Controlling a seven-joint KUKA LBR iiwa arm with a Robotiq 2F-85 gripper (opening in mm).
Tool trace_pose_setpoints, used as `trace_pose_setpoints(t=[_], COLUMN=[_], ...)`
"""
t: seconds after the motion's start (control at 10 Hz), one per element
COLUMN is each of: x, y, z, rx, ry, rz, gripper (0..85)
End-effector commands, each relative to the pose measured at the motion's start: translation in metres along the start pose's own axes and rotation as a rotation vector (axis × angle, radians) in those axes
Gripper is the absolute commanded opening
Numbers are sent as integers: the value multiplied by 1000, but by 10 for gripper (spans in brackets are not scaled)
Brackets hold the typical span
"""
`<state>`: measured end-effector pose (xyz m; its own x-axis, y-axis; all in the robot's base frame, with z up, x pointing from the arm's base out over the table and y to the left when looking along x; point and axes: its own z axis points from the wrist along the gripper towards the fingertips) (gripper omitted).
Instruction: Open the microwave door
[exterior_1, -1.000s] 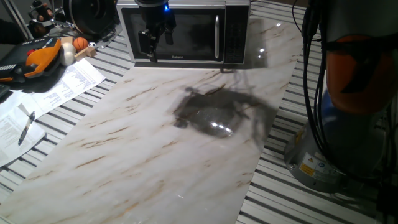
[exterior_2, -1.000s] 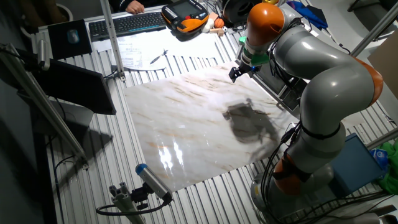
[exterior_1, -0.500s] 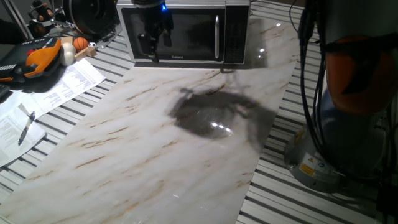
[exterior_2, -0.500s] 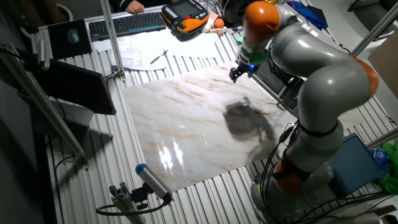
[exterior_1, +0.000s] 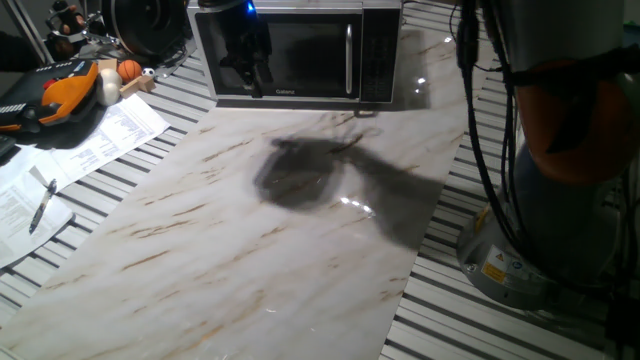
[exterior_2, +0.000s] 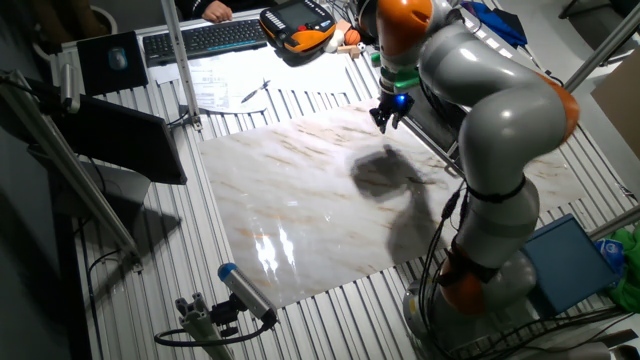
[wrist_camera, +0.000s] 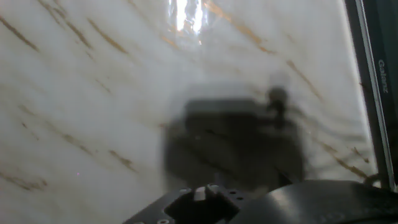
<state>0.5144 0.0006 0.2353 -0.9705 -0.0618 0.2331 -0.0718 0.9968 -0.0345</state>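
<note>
Shifting further toward the hinge side since a second ago, the gripper (exterior_1: 250, 68) is hanging before the microwave door (exterior_1: 300, 55), whose handle (exterior_1: 349, 58) is sitting well off to its side; the fingers are partly open, though whether they are moving cannot be told. The microwave (exterior_1: 295, 50) is standing closed.

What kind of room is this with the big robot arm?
Probably a robot lab, not a kitchen. The microwave sits on a marble-look board on a slatted metal bench, and a keyboard and an orange handheld controller lie nearby.
</note>
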Motion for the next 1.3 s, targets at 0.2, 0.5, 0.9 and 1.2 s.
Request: trace_pose_setpoints(t=[0.2, 0.5, 0.9, 1.2], x=[0, 0, -1, 0], y=[0, -1, -3, -5], z=[0, 0, -14, -32], rx=[-3, -11, -96, -162], ry=[-21, -38, -75, -54], rz=[91, 160, 395, 488], gripper=[0, 0, 0, 0])
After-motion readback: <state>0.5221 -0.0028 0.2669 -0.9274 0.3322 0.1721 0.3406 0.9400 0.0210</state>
